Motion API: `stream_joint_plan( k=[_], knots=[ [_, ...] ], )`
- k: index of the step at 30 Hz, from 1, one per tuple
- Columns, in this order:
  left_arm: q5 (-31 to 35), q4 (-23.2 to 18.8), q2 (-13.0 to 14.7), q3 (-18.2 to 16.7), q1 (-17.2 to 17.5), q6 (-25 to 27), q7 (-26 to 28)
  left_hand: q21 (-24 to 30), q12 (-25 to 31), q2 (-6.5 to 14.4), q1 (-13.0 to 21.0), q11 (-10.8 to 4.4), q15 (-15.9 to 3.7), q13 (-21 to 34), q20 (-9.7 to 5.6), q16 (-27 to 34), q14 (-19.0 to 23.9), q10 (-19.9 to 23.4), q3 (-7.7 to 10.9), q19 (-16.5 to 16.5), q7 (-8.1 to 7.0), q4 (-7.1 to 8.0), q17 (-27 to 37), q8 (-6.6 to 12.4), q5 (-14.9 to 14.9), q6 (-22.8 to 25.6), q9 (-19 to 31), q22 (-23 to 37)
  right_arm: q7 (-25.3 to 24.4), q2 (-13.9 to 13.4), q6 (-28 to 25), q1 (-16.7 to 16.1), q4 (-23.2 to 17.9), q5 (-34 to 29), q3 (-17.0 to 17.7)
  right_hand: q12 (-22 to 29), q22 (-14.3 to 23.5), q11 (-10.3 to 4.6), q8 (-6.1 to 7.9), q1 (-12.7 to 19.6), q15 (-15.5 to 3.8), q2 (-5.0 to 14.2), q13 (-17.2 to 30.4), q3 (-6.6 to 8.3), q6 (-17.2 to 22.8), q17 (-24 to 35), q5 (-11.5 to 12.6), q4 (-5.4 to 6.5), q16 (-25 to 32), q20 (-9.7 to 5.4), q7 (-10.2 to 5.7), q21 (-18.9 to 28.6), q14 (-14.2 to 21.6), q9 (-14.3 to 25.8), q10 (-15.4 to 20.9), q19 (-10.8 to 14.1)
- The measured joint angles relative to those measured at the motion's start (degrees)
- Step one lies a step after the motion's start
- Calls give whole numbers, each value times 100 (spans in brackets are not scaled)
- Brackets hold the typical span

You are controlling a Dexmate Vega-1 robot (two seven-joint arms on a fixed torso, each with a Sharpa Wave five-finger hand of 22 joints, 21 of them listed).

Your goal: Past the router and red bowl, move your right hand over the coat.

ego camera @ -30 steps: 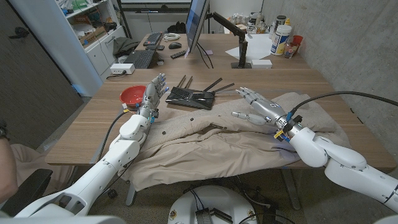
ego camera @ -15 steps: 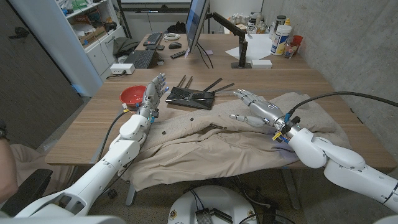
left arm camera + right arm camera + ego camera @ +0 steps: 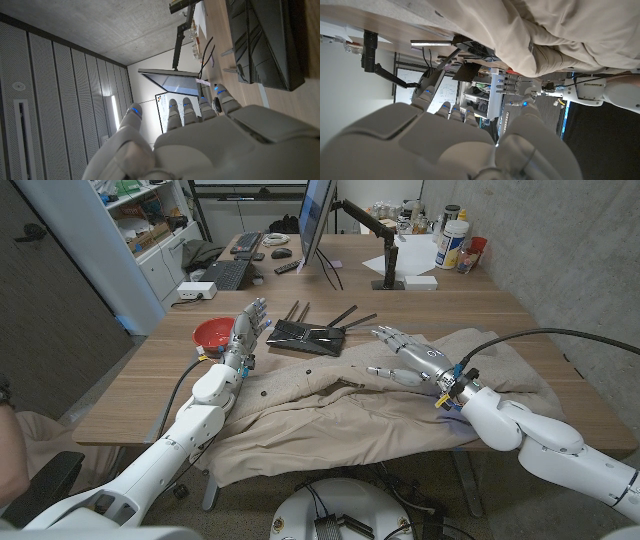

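A beige coat (image 3: 400, 405) lies crumpled over the near half of the wooden table (image 3: 150, 385) and hangs over its front edge. My right hand (image 3: 412, 355) hovers above the coat's far edge, fingers spread toward the black router (image 3: 305, 335), holding nothing. The red bowl (image 3: 213, 332) sits left of the router. Between bowl and router my left hand (image 3: 247, 325) stands upright with its fingers apart and empty. In the left wrist view that hand (image 3: 210, 135) points past the router (image 3: 265, 40). The right wrist view has my right hand (image 3: 455, 145) over the coat (image 3: 555, 30).
Behind the router stand a monitor (image 3: 317, 220) on an arm, a keyboard (image 3: 225, 273) and a white box (image 3: 195, 290). Bottles and jars (image 3: 452, 235) crowd the back right corner by the concrete wall. A cable (image 3: 530, 335) arcs over the coat's right side.
My right hand has slid a little left over the coat toward the router. The left hand, bowl and router have stayed put.
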Motion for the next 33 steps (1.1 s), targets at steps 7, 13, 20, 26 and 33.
stream_joint_plan(
  k=[7, 13, 20, 26, 33],
  knots=[
    [-12, -1, 0, -8, 3, -3, -4, -22, 0, 0, 0, 0, 0, 0, 0, 0, 0, 0, 0, 0, 0, 0, 0, 0, 0, 0, 0, 0, 21, 12, -9, 33, 5, -52, -62, 14, 0, 0, 0, -46, 0, 46, 0, 0, 0, 0, 0, 0, 45, 0, 0, 0, 0, 0, 0, 0],
    [-16, -1, -1, -9, 2, -3, -10, -22, 0, 0, 0, 0, 0, 0, 0, 0, 0, 0, 0, 0, 0, 0, 0, 0, 0, 0, 0, 0, 68, 12, -56, 61, -8, -103, -112, 44, 0, 0, 0, -46, 21, 46, 0, -1, 0, 0, 0, 2, 45, -32, 0, 0, 21, 0, 0, -32],
    [-17, -1, -2, -8, 1, -3, -11, -43, 0, 0, 0, 0, 0, 1, 0, 0, 0, 0, 0, 0, 0, 0, 0, 0, 0, 0, 0, 0, 147, 7, -111, 99, -45, -164, -162, 44, 0, 0, 0, -46, 21, 45, 0, -17, 0, 0, 0, 17, 45, -32, 0, 0, 21, 0, 0, -32],
    [-16, -1, -2, -1, -5, 13, -11, -65, 0, 0, 0, 0, 0, 1, 0, 0, 0, 0, 0, 0, -11, 0, 0, 0, 0, 11, 0, 0, 199, 1, -156, 130, -63, -206, -203, 44, 0, 0, 0, -45, 20, 45, 0, -17, 0, 0, 0, 17, 45, -32, 0, 0, 21, 0, 0, -31],
    [-10, 7, -3, 5, -8, 23, -11, -65, 0, 0, 0, 0, 0, 1, 0, 0, 0, 0, 0, 0, -11, 0, 0, 0, 0, 11, 0, 0, 257, -12, -205, 164, -76, -277, -257, 44, 0, 8, 0, -45, 20, 45, 0, -17, 1, -1, 0, 17, 45, -31, 0, 0, 21, 0, -8, -31]
  ],
)
